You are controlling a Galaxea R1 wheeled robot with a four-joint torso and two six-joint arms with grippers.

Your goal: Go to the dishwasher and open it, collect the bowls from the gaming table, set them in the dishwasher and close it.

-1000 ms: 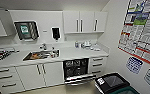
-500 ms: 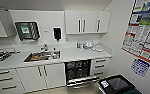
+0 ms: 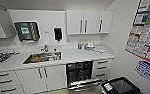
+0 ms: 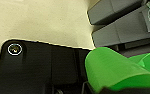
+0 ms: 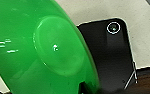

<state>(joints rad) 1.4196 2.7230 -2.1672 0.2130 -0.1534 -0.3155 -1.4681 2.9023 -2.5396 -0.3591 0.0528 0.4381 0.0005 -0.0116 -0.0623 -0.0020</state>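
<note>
The dishwasher (image 3: 79,75) is built in under the white counter, right of the sink. Its door (image 3: 83,85) hangs folded down and the dark racks inside show. A lime green bowl (image 5: 41,50) looms large in the right wrist view, its underside towards the camera, above pale floor. Green bowl surfaces (image 4: 111,71) also sit very close in the left wrist view, next to grey blocks. I cannot make out which gripper grips the bowl. The gaming table is out of view.
A steel sink (image 3: 42,57) with a tap is set in the counter (image 3: 73,53). White cupboard doors and drawers (image 3: 102,67) flank the dishwasher. A black bin (image 3: 119,86) stands on the floor at the lower right. Posters (image 3: 146,32) hang on the right wall.
The whole head view has shifted only slightly. Nothing in the kitchen has visibly moved.
</note>
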